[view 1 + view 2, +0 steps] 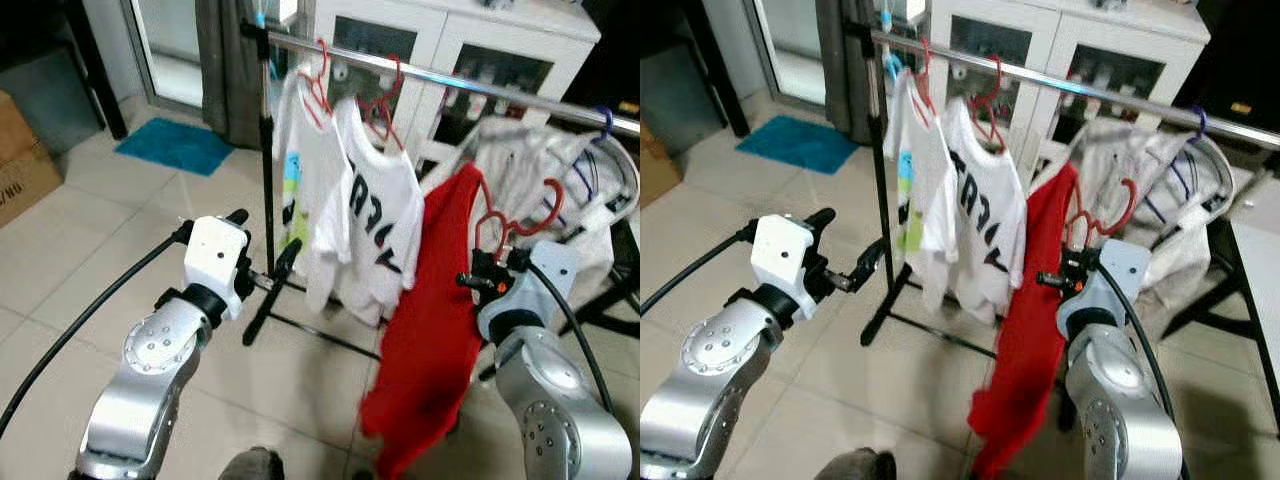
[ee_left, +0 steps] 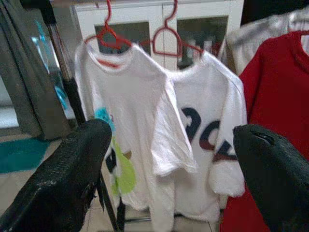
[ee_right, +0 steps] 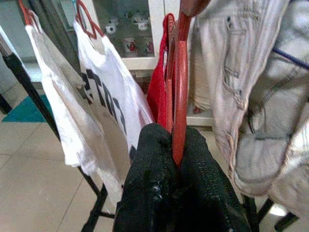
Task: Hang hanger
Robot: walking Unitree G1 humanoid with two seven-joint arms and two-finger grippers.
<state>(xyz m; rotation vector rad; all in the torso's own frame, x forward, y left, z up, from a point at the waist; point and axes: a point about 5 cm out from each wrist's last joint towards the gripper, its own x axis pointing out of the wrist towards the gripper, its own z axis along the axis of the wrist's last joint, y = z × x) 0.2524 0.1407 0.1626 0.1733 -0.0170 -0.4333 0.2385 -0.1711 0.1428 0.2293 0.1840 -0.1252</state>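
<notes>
Centrally, the right gripper (image 1: pixel 478 283) at lower right of the head view is clenched on a red hanger (image 1: pixel 520 215) carrying a red shirt (image 1: pixel 430 330), its hook standing upward. The rail (image 1: pixel 470 85) runs across the upper frame, above and beyond the hook, so the coming move is judged a lift up and forward. The right arm is nearer the free rail span. The left gripper (image 1: pixel 262 262), lower left, is spread wide and holds nothing, facing two white shirts (image 2: pixel 164 125).
</notes>
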